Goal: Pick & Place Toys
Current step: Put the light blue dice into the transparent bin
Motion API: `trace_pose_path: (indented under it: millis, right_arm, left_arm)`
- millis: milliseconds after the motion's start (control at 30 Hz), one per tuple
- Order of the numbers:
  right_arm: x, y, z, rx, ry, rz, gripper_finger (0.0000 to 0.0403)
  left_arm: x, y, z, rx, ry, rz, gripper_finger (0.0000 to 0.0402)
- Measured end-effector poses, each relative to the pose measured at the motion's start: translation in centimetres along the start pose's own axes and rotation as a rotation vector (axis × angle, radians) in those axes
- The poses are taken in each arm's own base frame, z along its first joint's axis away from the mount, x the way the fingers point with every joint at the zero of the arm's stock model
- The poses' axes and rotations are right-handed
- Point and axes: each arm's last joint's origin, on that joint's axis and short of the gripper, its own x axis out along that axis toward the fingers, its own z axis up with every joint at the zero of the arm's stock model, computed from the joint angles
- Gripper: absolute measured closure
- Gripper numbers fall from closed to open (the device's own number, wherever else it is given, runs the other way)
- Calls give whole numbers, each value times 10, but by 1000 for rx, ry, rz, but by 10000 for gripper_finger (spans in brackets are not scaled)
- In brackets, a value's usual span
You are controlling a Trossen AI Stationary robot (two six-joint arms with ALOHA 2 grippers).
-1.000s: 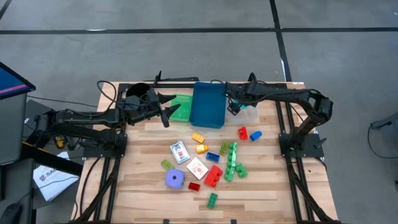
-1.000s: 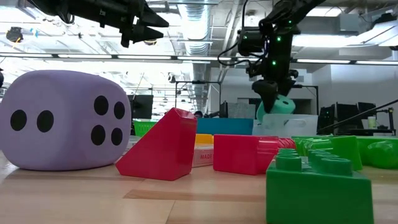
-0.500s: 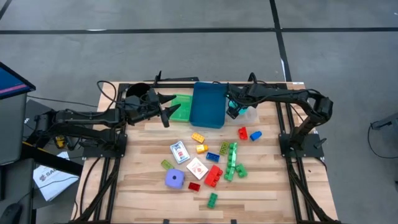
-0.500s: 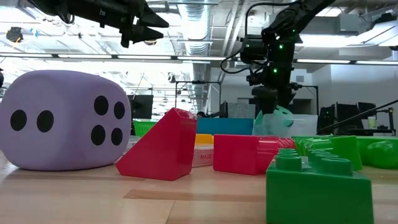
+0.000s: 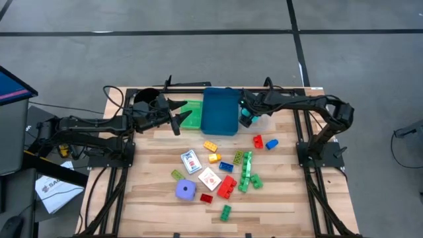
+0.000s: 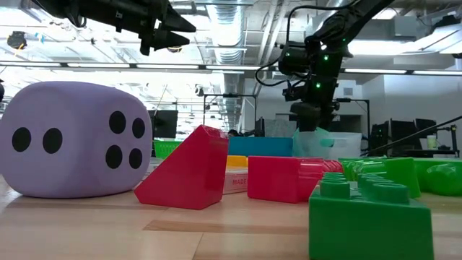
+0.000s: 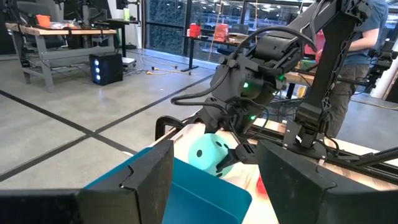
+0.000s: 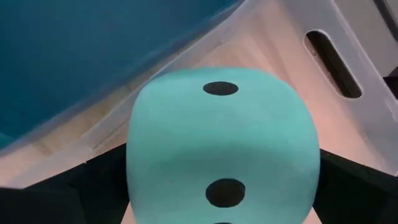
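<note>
the cyan foam die with black dots (image 8: pixel 222 146) sits pinched between the two dark fingers of the right gripper (image 5: pixel 248 116), which are spread wide against its sides. in the high view the die (image 5: pixel 246 118) is at the back of the wooden slat table (image 5: pixel 152 172), just beside the right wall of the deep blue plastic tray (image 5: pixel 220 111) and over the clear plastic tray (image 8: pixel 348 43). the left wrist view shows the die (image 7: pixel 208 154) just past the blue tray's far edge, low under the right arm's wrist. whether it touches the clear tray's floor cannot be told.

the left gripper (image 5: pixel 177 119) hovers at the back left, near the green plastic tray (image 5: pixel 193 112) and the black cup (image 5: pixel 147 99), its fingers spread apart and holding nothing.

farther forward, mid-table, lie the purple foam die (image 5: pixel 186 190), two white card packs (image 5: pixel 191 161), and scattered red, yellow, green and blue plastic bricks (image 5: pixel 246 170). in the low view the purple die (image 6: pixel 76 139) stands close, beside a red wedge-shaped brick (image 6: pixel 186 170).
</note>
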Motion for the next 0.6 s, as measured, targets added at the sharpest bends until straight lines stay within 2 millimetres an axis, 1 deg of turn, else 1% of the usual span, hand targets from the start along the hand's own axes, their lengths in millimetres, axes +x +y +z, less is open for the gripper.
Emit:
trace_pose_path:
  millis: [167, 367, 600]
  right_arm:
    - [0, -1, 11, 62, -114, -70, 8]
    - [-2, -1, 22, 95, -229, -73, 8]
    - [-4, 2, 25, 82, -268, -70, 8]
  left_arm:
    - [0, 0, 0, 0, 0, 0, 178]
    - [0, 0, 0, 1, 0, -1, 178]
    - [0, 0, 0, 1, 0, -4, 178]
